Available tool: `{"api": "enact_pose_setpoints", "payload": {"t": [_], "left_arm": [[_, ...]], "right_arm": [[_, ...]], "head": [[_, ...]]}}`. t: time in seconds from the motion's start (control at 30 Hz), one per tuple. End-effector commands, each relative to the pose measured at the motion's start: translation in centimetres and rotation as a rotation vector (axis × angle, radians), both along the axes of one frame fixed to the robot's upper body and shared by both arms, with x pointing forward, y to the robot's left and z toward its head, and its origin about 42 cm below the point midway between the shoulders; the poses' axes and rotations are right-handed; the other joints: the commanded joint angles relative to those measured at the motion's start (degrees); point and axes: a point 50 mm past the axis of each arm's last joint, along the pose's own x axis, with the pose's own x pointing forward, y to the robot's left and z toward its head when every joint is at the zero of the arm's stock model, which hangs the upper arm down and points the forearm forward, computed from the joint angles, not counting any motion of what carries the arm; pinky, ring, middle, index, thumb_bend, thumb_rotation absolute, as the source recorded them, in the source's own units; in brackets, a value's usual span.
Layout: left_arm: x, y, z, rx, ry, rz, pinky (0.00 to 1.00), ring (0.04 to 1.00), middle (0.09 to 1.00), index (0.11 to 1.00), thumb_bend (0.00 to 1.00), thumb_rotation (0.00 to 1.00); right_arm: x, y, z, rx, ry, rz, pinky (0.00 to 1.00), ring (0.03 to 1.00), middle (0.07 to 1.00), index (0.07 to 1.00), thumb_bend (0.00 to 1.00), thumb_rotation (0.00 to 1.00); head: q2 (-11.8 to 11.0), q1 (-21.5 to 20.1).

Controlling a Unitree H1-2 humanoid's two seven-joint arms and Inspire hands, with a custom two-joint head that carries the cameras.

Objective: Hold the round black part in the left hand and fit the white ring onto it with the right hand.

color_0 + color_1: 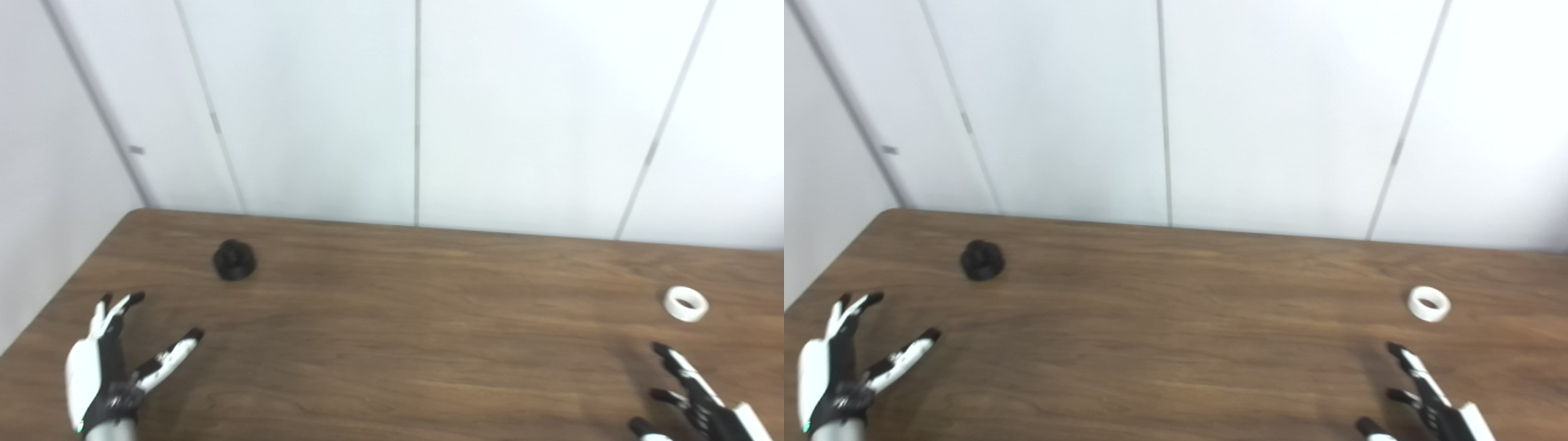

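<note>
1. Nearest the camera, the left hand (pixel 107 373) hovers low over the table (pixel 392 343) at the left edge, thumb and fingers spread wide apart and holding nothing.
2. At the bottom right corner the right hand (pixel 695 398) also reaches in, partly cut off by the frame; its visible fingers are splayed with nothing between them, so it reads as empty and spread.
3. A little beyond the right hand lies the white ring (pixel 686 304), flat on the wood with its hole facing up (near the fingertips but clearly apart from them).
4. Farther back on the left sits the round black part (pixel 234 260), resting alone on the tabletop, ahead of the left hand and slightly to its right, not touched.
5. Behind everything stands the white panelled wall (pixel 416 110), right at the table's far edge.
6. Judged from this layout, the task has barely begun: neither piece is picked up, and the two lie well apart on opposite sides. What remains is the left-hand grasp of the black part, the right-hand grasp of the ring, bringing them together and seating the ring.
</note>
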Motion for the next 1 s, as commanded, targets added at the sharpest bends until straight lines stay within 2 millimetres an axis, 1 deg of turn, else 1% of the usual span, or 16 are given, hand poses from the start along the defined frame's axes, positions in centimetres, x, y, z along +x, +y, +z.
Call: {"api": "enact_pose_setpoints", "payload": {"t": [0.0, 0.07, 0.1, 0.17, 0.2, 0.23, 0.33, 0.47, 0.53, 0.57, 0.7, 0.8, 0.87, 0.97], "left_arm": [[1.5, 0.9, 2.3, 0.053, -0.009, -0.005, 1.0, 1.0, 1.0, 0.918, 0.99, 0.36], [2.1, 1.2, 2.6, 0.046, 0.037, -0.015, 1.0, 1.0, 1.0, 0.932, 1.0, 0.38], [2.6, 1.4, 2.7, 0.044, 0.072, -0.026, 1.0, 1.0, 1.0, 0.964, 1.0, 0.4], [3.4, 1.7, 3.0, 0.042, 0.129, -0.043, 1.0, 1.0, 1.0, 0.991, 1.0, 0.42], [3.9, 1.8, 3.0, 0.046, 0.155, -0.053, 1.0, 1.0, 1.0, 0.997, 1.0, 0.45], [4.2, 1.8, 3.1, 0.049, 0.173, -0.06, 1.0, 1.0, 1.0, 0.999, 1.0, 0.46], [5.7, 1.9, 3.0, 0.05, 0.223, -0.093, 1.0, 1.0, 1.0, 1.0, 1.0, 0.47], [7.9, 1.2, 3.0, 0.094, 0.267, -0.131, 1.0, 1.0, 1.0, 1.0, 1.0, 0.48], [8.8, 0.8, 3.2, 0.116, 0.285, -0.148, 1.0, 1.0, 1.0, 0.975, 1.0, 0.45], [9.2, 0.6, 3.2, 0.123, 0.294, -0.156, 1.0, 1.0, 1.0, 0.967, 1.0, 0.44], [11.4, -0.2, 3.2, 0.199, 0.427, -0.241, 1.0, 1.0, 1.0, 0.949, 1.0, 0.45], [12.6, -0.8, 3.0, 0.229, 0.487, -0.262, 1.0, 1.0, 1.0, 0.941, 1.0, 0.43], [13.3, -1.1, 2.9, 0.24, 0.508, -0.263, 1.0, 1.0, 1.0, 0.939, 1.0, 0.42], [14.2, -1.4, 2.9, 0.255, 0.543, -0.26, 1.0, 1.0, 1.0, 0.951, 1.0, 0.42]], "right_arm": [[0.5, -1.3, 0.7, -0.028, -0.002, -0.01, 0.91, 0.984, 0.998, 0.956, 0.38, 0.47], [0.5, -1.6, 0.8, -0.031, 0.008, -0.015, 0.91, 0.984, 0.999, 0.958, 0.37, 0.49], [0.5, -1.7, 0.8, -0.029, 0.013, -0.017, 0.91, 0.987, 1.0, 0.961, 0.38, 0.5], [0.6, -1.9, 0.9, -0.016, 0.023, -0.019, 0.92, 0.993, 1.0, 0.962, 0.37, 0.5], [0.6, -2.0, 0.9, -0.008, 0.03, -0.018, 0.94, 0.997, 1.0, 0.962, 0.37, 0.5], [0.6, -2.1, 0.9, -0.002, 0.034, -0.018, 0.95, 0.999, 1.0, 0.963, 0.38, 0.52], [0.7, -2.4, 1.0, -0.007, 0.039, -0.015, 0.97, 1.0, 1.0, 0.964, 0.4, 0.55], [0.7, -2.9, 1.1, -0.014, 0.035, -0.012, 0.95, 1.0, 1.0, 0.971, 0.42, 0.56], [0.6, -3.1, 1.1, -0.019, 0.034, -0.013, 0.95, 1.0, 1.0, 0.965, 0.45, 0.6], [0.6, -3.1, 1.1, -0.014, 0.033, -0.014, 0.96, 1.0, 1.0, 0.964, 0.45, 0.6], [0.7, -3.3, 1.2, 0.001, 0.034, -0.015, 0.95, 1.0, 1.0, 0.963, 0.46, 0.58], [0.7, -3.5, 1.1, 0.005, 0.029, -0.006, 0.95, 1.0, 1.0, 0.965, 0.46, 0.58], [0.7, -3.7, 1.1, 0.006, 0.022, -0.001, 0.94, 1.0, 1.0, 0.971, 0.42, 0.55], [0.8, -4.0, 1.0, 0.012, 0.023, 0.007, 0.95, 1.0, 1.0, 0.973, 0.47, 0.59]], "head": [[-0.01, 0.74], [-0.16, 1.65], [-0.24, 2.17], [-0.32, 2.73], [-0.31, 3.2], [-0.3, 3.37], [-0.26, 4.24], [0.22, 5.21], [0.43, 5.29], [0.48, 5.33], [0.49, 5.8], [0.5, 6.4], [0.37, 6.82], [0.19, 7.75]]}}
